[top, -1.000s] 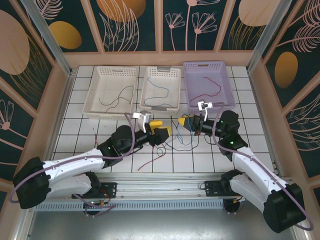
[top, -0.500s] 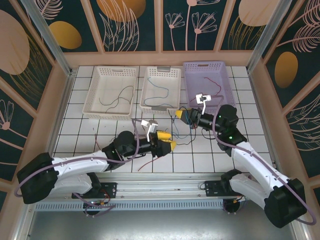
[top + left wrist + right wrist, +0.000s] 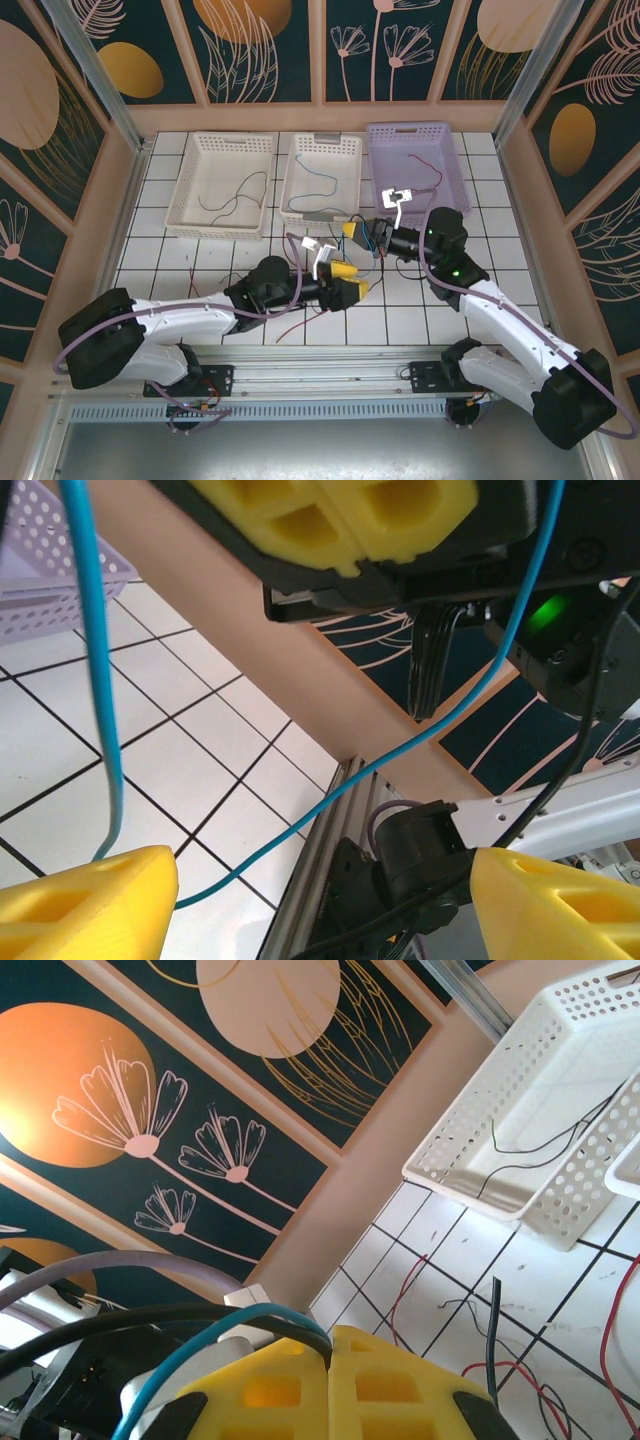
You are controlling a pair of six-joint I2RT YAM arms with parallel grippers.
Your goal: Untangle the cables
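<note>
Cables [image 3: 240, 192] in three baskets [image 3: 222, 141]

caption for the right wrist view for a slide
Right claw shut on a blue cable, red cables on the tiled table and a white basket beyond.

You have nothing to read here: no lettering, number or brand is legible on anything. The wall panels [image 3: 400, 50] carry only drawn flowers, leaves and large circles.
</note>
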